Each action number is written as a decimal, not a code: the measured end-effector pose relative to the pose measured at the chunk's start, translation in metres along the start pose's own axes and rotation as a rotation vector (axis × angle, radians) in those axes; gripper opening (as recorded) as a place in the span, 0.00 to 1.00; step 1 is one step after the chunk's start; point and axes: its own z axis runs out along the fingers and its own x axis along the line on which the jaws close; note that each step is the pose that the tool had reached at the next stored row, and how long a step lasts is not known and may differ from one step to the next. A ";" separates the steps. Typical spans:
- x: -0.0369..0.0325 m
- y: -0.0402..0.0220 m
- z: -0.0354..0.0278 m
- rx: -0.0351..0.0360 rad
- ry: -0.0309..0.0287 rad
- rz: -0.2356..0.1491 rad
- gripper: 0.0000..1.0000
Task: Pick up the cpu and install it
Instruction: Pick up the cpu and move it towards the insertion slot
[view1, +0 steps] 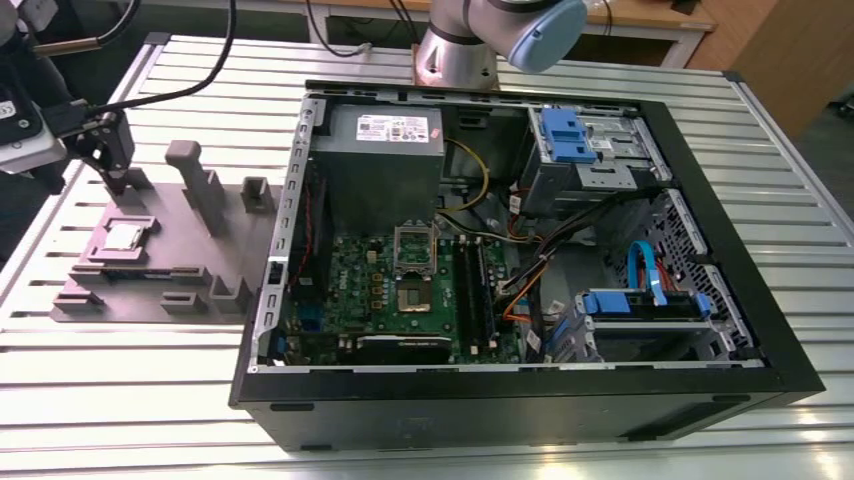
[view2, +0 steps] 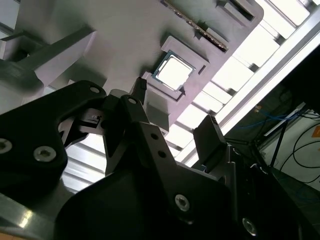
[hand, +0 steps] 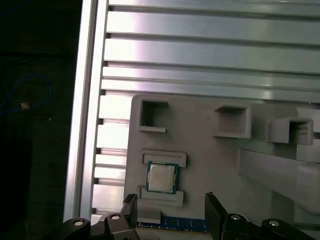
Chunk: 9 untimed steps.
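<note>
**Open gripper poised over the cpu in its holder**

The cpu (hand: 161, 177) sits flat in a shallow square pocket of the grey fixture block (hand: 210, 165), shiny metal top facing up and a thin dark rim showing all round. In the exterior view it (view1: 124, 236) lies at the exterior view's left, well apart from the open computer case (view1: 747, 300) and the bare socket on the motherboard (view1: 414, 268).

This looks like a light, rigid little plate, but a delicate one. The polished lid is likely slippery, and the underside should not be scraped or dropped. The best hold, I judge, is on two opposite edges of the rim. The raised lips of the pocket crowd two of the sides, so the fingers have little room.

Now the gripper (hand: 170, 200): both wrist views show its two dark fingers spread wide with nothing between them, and the chip lies in plain sight beyond the gap (view2: 175, 107). It hangs above the fixture without touching chip or block. In the second wrist view the chip sits off towards one fingertip, so I would not call it centred yet.

The arm reaches in from the exterior view's left edge across the slatted metal table (view1: 400, 440), wrist pointed down at the fixture.
</note>
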 end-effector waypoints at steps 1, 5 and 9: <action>0.0000 0.0000 0.0009 -0.0004 0.0000 0.000 0.65; 0.0000 -0.0002 0.0023 -0.0021 0.0003 0.000 0.65; -0.0001 -0.0002 0.0038 -0.0023 -0.0001 0.000 0.65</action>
